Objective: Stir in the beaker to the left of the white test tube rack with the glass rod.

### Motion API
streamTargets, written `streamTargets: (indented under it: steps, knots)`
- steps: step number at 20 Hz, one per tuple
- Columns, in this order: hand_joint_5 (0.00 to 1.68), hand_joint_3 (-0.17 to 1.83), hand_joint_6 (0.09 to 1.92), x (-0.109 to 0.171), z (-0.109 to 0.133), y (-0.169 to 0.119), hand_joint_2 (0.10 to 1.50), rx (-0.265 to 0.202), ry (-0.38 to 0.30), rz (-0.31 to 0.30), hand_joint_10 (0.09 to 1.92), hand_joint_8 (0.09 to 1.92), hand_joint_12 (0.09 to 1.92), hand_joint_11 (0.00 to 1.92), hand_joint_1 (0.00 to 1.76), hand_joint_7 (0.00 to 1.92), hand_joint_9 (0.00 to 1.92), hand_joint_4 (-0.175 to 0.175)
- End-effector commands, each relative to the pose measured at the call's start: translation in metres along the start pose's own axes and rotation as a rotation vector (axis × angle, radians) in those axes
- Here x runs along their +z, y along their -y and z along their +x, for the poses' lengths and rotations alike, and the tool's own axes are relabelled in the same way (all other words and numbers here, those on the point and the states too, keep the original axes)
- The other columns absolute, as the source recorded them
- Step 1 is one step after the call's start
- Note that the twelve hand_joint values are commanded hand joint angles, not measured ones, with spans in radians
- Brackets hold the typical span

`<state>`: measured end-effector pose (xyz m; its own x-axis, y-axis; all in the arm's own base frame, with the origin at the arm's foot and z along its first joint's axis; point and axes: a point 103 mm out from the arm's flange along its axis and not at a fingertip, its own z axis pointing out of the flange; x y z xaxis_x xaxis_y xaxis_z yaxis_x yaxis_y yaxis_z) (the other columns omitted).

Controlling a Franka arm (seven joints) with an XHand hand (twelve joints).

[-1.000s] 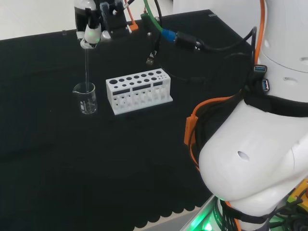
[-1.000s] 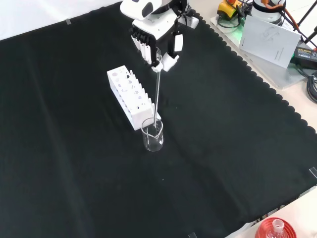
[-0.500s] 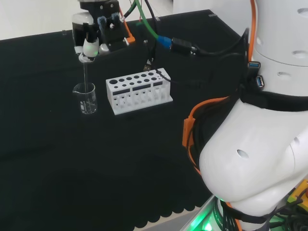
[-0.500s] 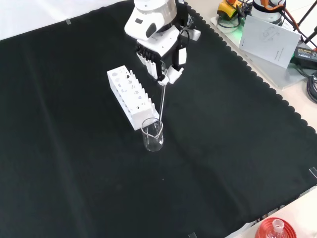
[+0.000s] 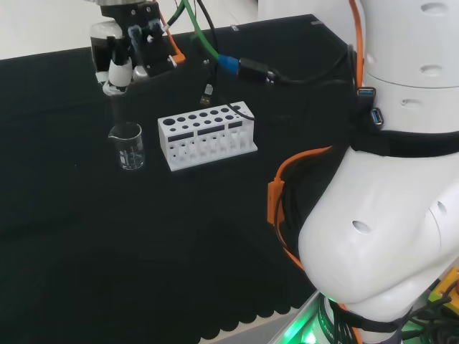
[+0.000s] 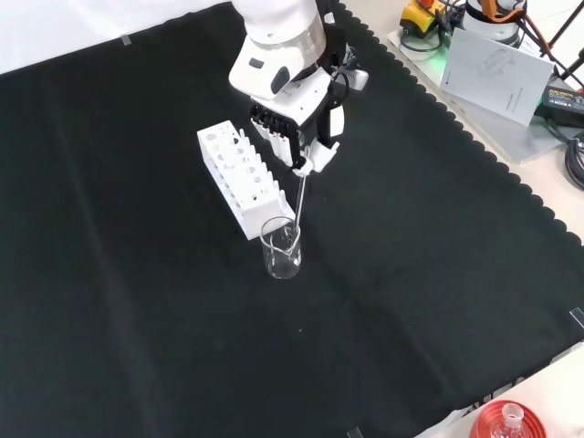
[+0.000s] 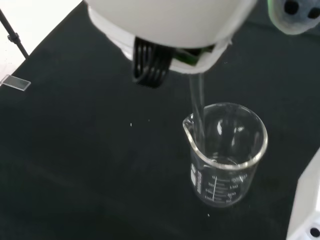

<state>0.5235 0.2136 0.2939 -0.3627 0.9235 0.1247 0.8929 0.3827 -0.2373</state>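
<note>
Clear glass beaker (image 6: 282, 248) with a pouring spout and printed graduations stands upright on the black cloth (image 6: 137, 319), nearest the front-view camera, just beside the end of the white plastic test tube rack (image 6: 237, 181); in the head view it stands left of that rack. Thin clear glass rod (image 6: 298, 198) slants down from the hand, its lower end inside the beaker close to the spout, as the wrist view shows. Black and white robot hand (image 6: 297, 132) hangs above and beyond the beaker in the front view, fingers and thumb curled together and pinching the rod's upper end. Farther off, the white arm link (image 6: 278, 46) rises from it.
</note>
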Motion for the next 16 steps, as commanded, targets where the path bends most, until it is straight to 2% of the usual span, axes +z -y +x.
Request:
streamTargets:
  steps: [1, 5, 13, 16]
  knots:
    - [1.33, 0.79, 0.58, -0.003, 0.003, -0.021, 0.55, -0.031, 0.011, 0.015, 0.30, 0.54, 0.47, 1.65, 1.33, 1.40, 1.78, -0.175]
    - [1.33, 0.79, 0.58, -0.007, -0.010, -0.027, 0.55, -0.030, 0.006, 0.017, 0.30, 0.54, 0.47, 1.65, 1.33, 1.40, 1.78, -0.175]
    - [1.34, 0.79, 0.58, -0.006, -0.052, -0.021, 0.55, 0.018, -0.022, 0.007, 0.30, 0.54, 0.47, 1.65, 1.33, 1.40, 1.78, -0.175]
    - [1.34, 0.79, 0.58, -0.005, -0.060, -0.018, 0.55, 0.033, -0.028, 0.009, 0.30, 0.54, 0.47, 1.65, 1.33, 1.40, 1.78, -0.175]
